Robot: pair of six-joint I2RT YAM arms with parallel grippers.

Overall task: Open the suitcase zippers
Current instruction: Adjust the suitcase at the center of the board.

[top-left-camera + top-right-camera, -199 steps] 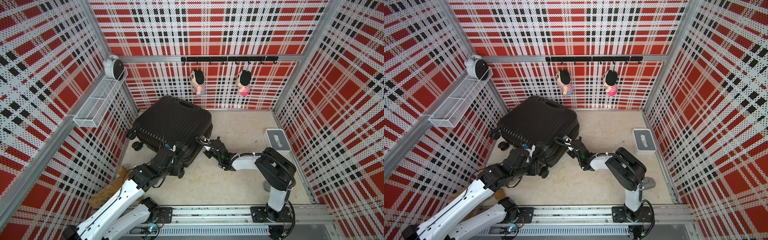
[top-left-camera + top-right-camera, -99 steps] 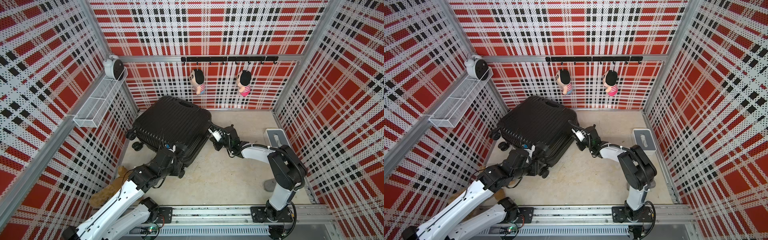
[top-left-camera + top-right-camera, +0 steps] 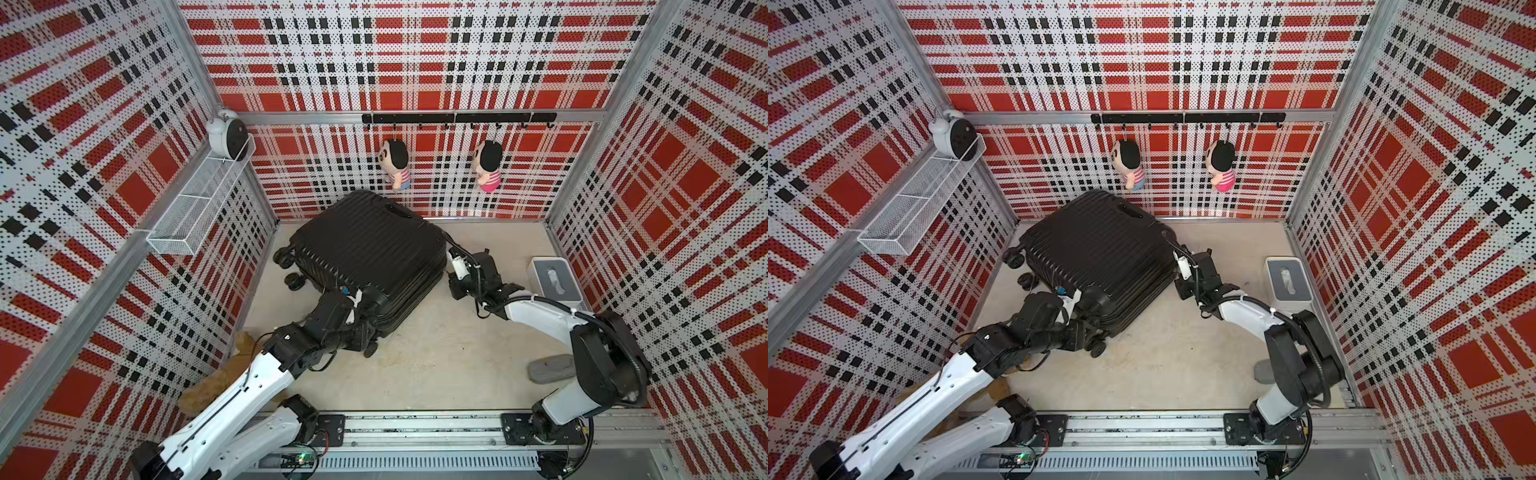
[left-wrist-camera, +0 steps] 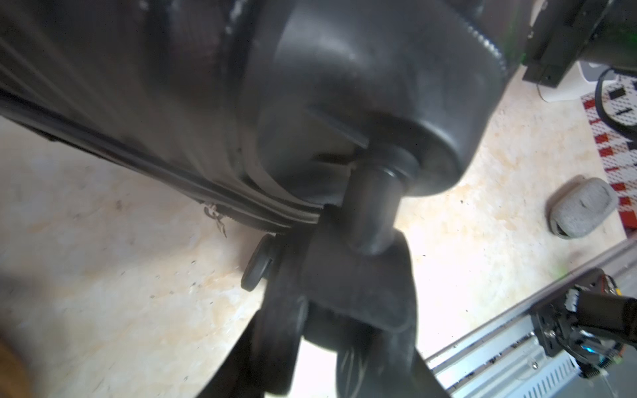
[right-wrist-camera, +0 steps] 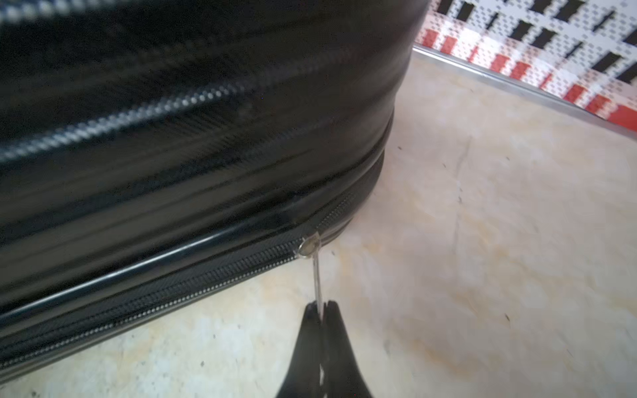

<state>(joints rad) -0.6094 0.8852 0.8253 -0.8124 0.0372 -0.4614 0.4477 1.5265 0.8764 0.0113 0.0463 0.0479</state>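
The black ribbed suitcase (image 3: 365, 249) (image 3: 1096, 249) lies flat on the beige floor at the back left. Its zippers' track (image 5: 206, 282) runs along the seam, with a silver slider (image 5: 308, 245) near the rounded corner. A thin metal pull (image 5: 317, 275) hangs from the slider, and my right gripper (image 5: 322, 305) (image 3: 449, 276) (image 3: 1177, 282) is shut on it at the suitcase's right side. My left gripper (image 4: 331, 348) (image 3: 368, 338) (image 3: 1090, 338) is shut on a caster wheel (image 4: 358, 275) at the near corner.
A grey and white tissue box (image 3: 555, 278) stands by the right wall, and a grey slipper-like lump (image 3: 548, 368) lies near the right arm's base. Brown plush (image 3: 216, 386) lies under the left arm. A wire basket (image 3: 199, 208), a clock (image 3: 226, 133) and two hanging dolls are on the walls.
My right gripper has travelled along the suitcase's right side toward the back wall, carrying the zipper pull with it. The left arm has stayed put, but the suitcase has swung a little to the right.
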